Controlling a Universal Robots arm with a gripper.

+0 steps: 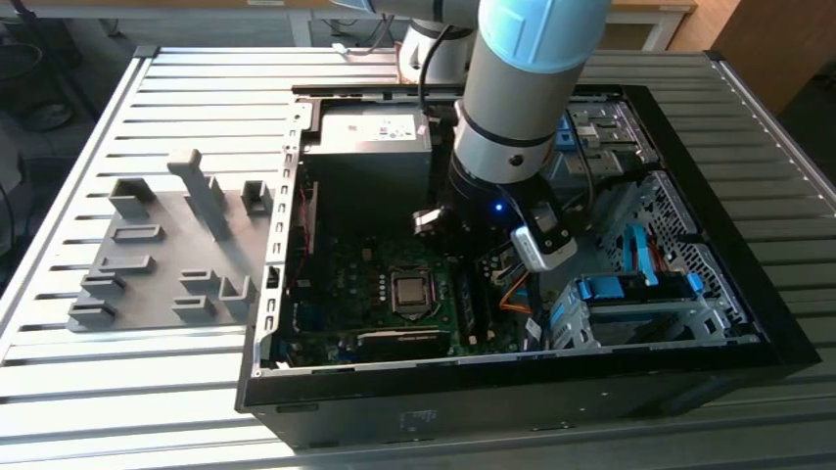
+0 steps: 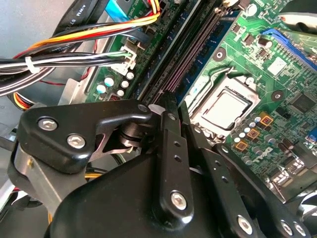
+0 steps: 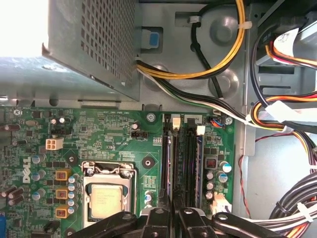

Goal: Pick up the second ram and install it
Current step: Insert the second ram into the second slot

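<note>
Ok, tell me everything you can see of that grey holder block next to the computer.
The grey holder block looks like matte plastic: a flat base plate with one tall upright post and smaller slotted blocks. It lies flat on the ribbed metal table, at the exterior view's left of the open computer case, close to its wall. The arm reaches into the case, away from it.
</note>
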